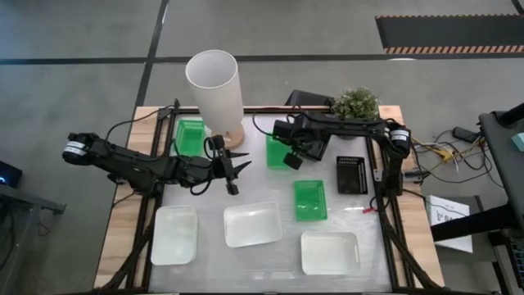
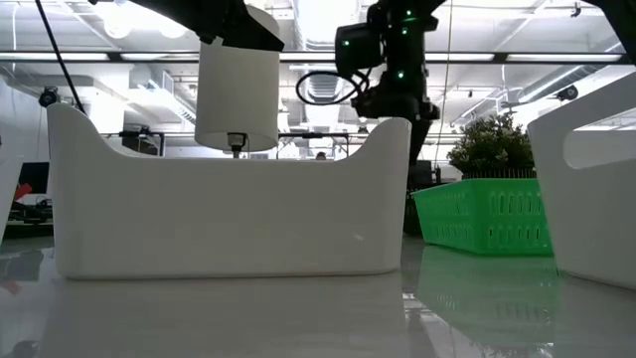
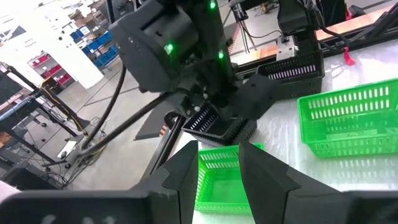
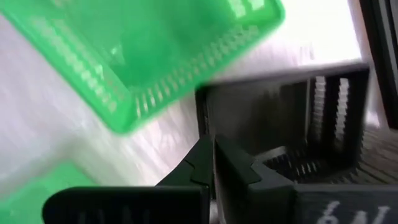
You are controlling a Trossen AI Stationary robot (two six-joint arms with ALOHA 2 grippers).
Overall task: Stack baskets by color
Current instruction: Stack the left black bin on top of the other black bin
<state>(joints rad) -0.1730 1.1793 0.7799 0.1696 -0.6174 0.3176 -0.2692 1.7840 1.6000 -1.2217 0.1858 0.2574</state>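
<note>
While raised off the desk (image 1: pixel 288 264), pinching a black basket (image 4: pixel 298 118) in pressed-together right gripper (image 4: pixel 214 163), green basket (image 4: pixel 155 56) just below; left gripper (image 3: pixel 219 149) part-spread, empty.

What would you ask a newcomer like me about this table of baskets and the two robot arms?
1. How many large translucent white plastic baskets lie on the table?
2. True or false: the left gripper is shut on a small bright green slotted plastic basket.
3. What does the right gripper grip? A. the tall white cylindrical lamp. B. a small black slotted plastic basket. C. the potted green plant.

Key: 1. Three. 2. False: its fingers stand apart with nothing between them. 3. B.
</note>
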